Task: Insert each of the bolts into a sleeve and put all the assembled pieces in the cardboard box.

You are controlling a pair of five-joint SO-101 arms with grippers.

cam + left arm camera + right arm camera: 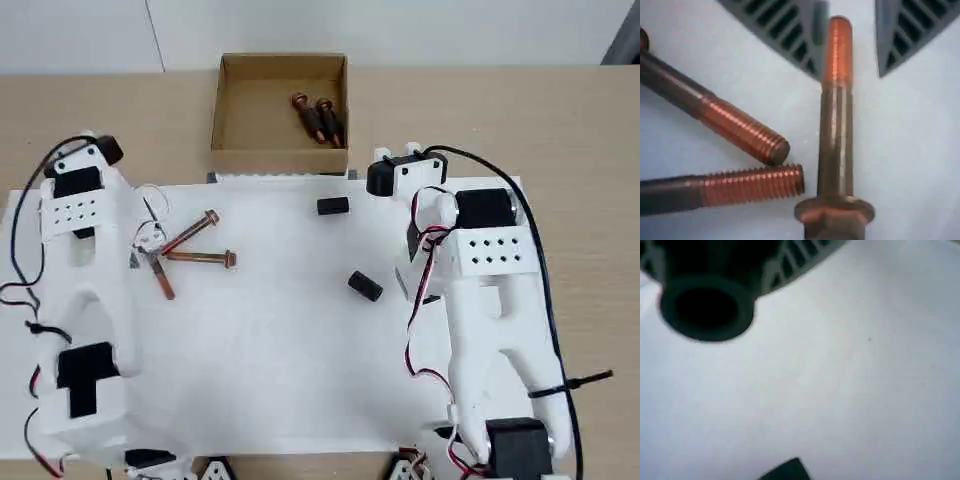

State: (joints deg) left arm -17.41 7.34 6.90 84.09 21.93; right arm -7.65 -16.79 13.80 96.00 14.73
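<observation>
Closest under my left wrist lie three coppery bolts on the white mat. My left gripper hangs over them with its jaws apart, one finger on either side of one bolt's threaded tip, not touching it. The bolts look like stiff, dense metal with smooth round shanks that will roll and slip. I judge the plain shank just below the flanged head to be the best hold, taken square across. Two other threaded ends lie just beside that shank, so a closing finger could nudge them.

My right gripper seems clamped on a black sleeve, its bore open toward the wrist. It looks hard, light and short, with little spare length to grip.

Farther out, two loose sleeves lie apart on the mat, nearer my right arm. The open mat between my arms leaves room to bring bolt and sleeve together.

Beyond the mat's far edge sits the cardboard box, with two assembled pieces on the side nearer my right arm. Its walls will need clearing from above.
</observation>
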